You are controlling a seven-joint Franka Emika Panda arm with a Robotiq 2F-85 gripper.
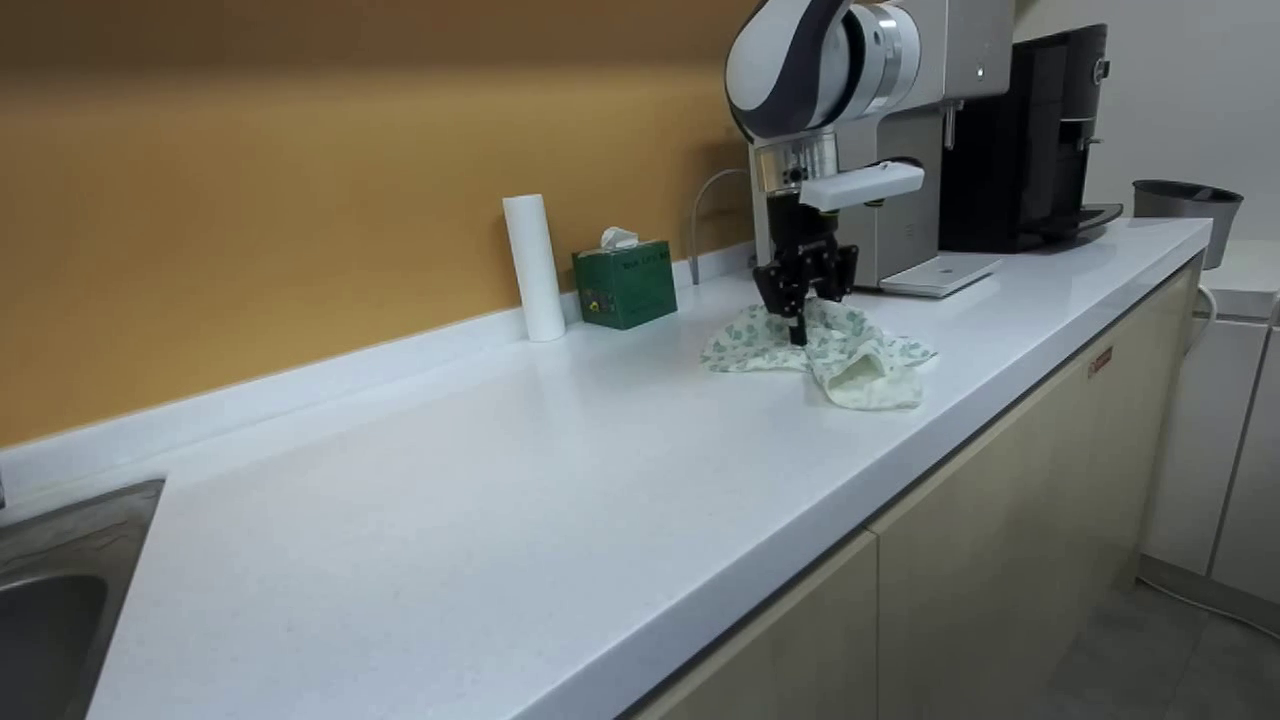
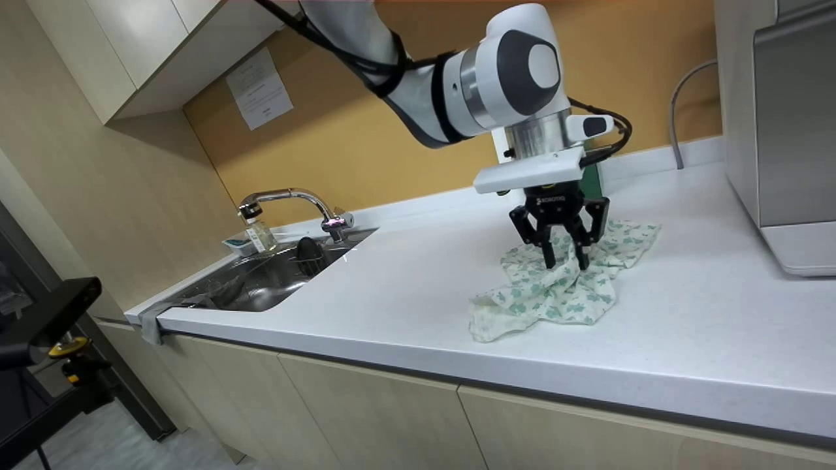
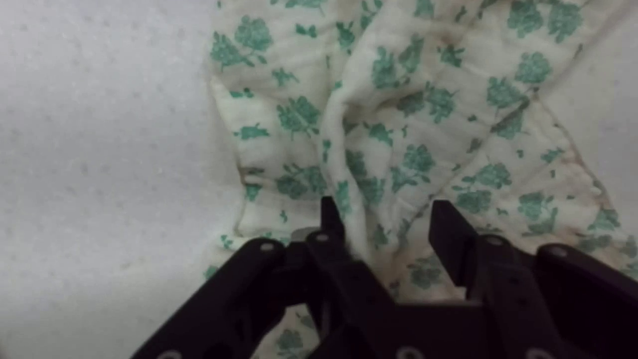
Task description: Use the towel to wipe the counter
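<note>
The towel, white with green flower prints, lies crumpled on the white counter [image 1: 420, 500]. It shows in both exterior views [image 1: 865, 360] [image 2: 555, 297] and fills much of the wrist view [image 3: 423, 114]. My gripper [image 2: 566, 262] points down at the towel's middle; it also shows in an exterior view [image 1: 798, 335]. In the wrist view the gripper [image 3: 383, 207] has its two fingers apart, with a raised fold of towel between them, close to the left finger. The fingers are not closed on the fold. The fingertips are at the cloth; whether they touch the counter cannot be told.
A paper roll [image 1: 534, 268] and a green tissue box [image 1: 626, 284] stand by the back wall. A grey machine [image 2: 797, 143] and a black machine [image 1: 1030, 140] stand beyond the towel. A sink [image 2: 268, 287] with a faucet [image 2: 294, 194] is at the opposite end. The counter's front edge [image 2: 418, 356] runs near the towel.
</note>
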